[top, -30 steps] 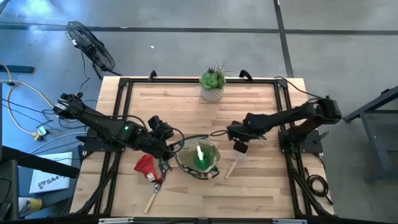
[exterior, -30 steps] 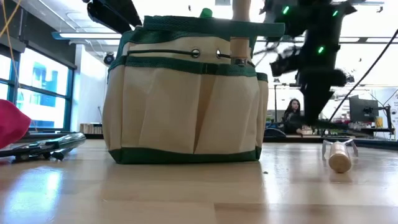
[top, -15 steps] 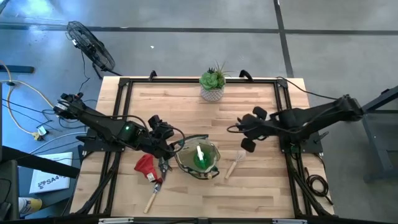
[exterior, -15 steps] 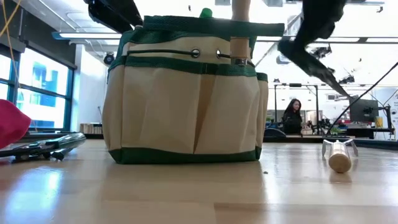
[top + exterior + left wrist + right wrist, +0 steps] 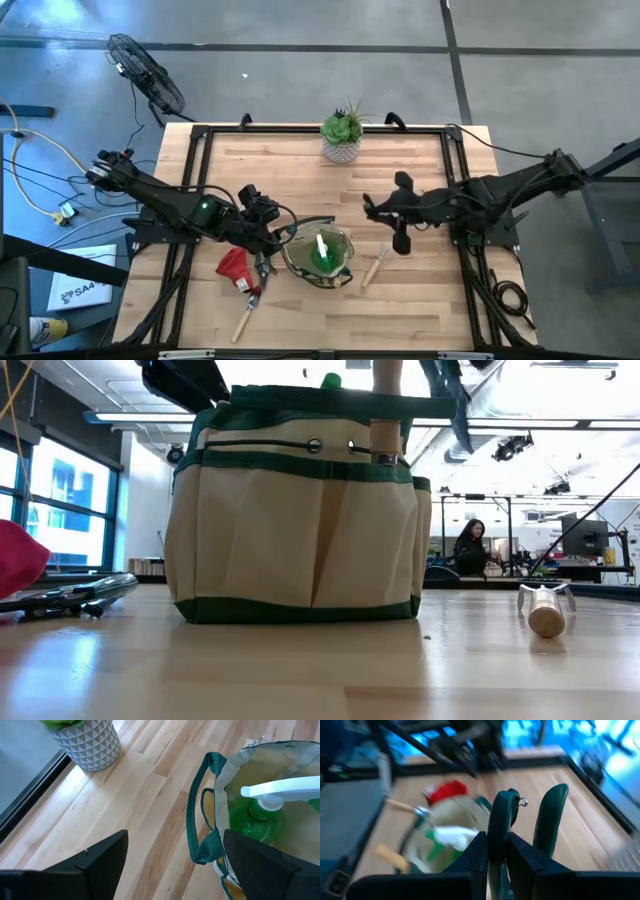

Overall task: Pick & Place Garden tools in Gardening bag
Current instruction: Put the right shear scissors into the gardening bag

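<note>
The olive-tan gardening bag (image 5: 320,255) stands on its base on the table with the green spray bottle (image 5: 322,252) inside; a wooden handle (image 5: 385,420) sticks up from an outer pocket. My left gripper (image 5: 275,232) is open at the bag's left rim, its fingers either side of a green loop handle (image 5: 200,835) without touching it. My right gripper (image 5: 385,210) is above the table to the right of the bag, shut on green-handled pruners (image 5: 520,815). A red glove (image 5: 232,265), black shears (image 5: 262,268) and a wooden-handled tool (image 5: 245,320) lie left of the bag; a fork (image 5: 375,265) lies right of it. My right gripper pinches one green handle of the pruners (image 5: 497,845) between its two fingers. The other handle (image 5: 547,815) stands free beside them. The fingers come from the table's right side, toward the bag. The pruners are lifted clear of the table, their handles sticking out past the fingertips.
A green succulent in a white pot (image 5: 342,135) stands at the table's far edge. A dark frame (image 5: 200,135) runs around the tabletop. Bare wood lies between the pot and the bag. People and desks show in the room behind (image 5: 470,545).
My right gripper has risen with the pruners, out of the low view's top, and has turned about at the wrist while staying shut. It stays just right of the bag. The bag and the tools on the table have not moved.
</note>
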{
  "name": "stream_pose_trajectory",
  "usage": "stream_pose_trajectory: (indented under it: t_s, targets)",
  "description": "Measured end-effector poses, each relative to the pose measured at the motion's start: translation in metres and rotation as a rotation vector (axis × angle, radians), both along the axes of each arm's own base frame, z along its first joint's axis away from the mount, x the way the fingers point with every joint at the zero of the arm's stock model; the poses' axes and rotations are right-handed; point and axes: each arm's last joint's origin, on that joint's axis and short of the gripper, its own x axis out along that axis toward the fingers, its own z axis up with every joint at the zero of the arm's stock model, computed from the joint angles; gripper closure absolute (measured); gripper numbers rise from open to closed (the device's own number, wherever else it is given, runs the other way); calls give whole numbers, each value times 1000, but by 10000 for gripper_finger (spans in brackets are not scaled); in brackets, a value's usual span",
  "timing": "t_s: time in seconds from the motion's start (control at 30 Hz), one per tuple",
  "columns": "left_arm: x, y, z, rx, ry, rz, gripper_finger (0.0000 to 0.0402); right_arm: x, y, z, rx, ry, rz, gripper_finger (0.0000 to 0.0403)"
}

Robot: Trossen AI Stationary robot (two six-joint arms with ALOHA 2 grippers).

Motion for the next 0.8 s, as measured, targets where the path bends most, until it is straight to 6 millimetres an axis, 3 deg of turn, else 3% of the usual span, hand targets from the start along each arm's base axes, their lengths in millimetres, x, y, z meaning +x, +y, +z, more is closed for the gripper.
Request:
stream_pose_trajectory:
  t_s: [0.1, 0.27, 0.57, 0.7, 0.8]
  targets:
    - [0, 0, 0, 0, 0, 0, 80, 0, 12, 4, -25, -86, 72, 367]
    - [0, 0, 0, -1, -1, 0, 80, -2, 29, -7, -15, -166, 164, 367]
    - [4, -2, 3, -34, -59, -1, 80, -12, 39, -55, 21, -482, 209, 367]
    - [5, -3, 4, -58, -67, -13, 80, -19, 38, -76, 16, -476, 157, 367]
    - [6, -3, 4, -77, -80, -2, 80, -21, 38, -79, 10, -475, 132, 367]
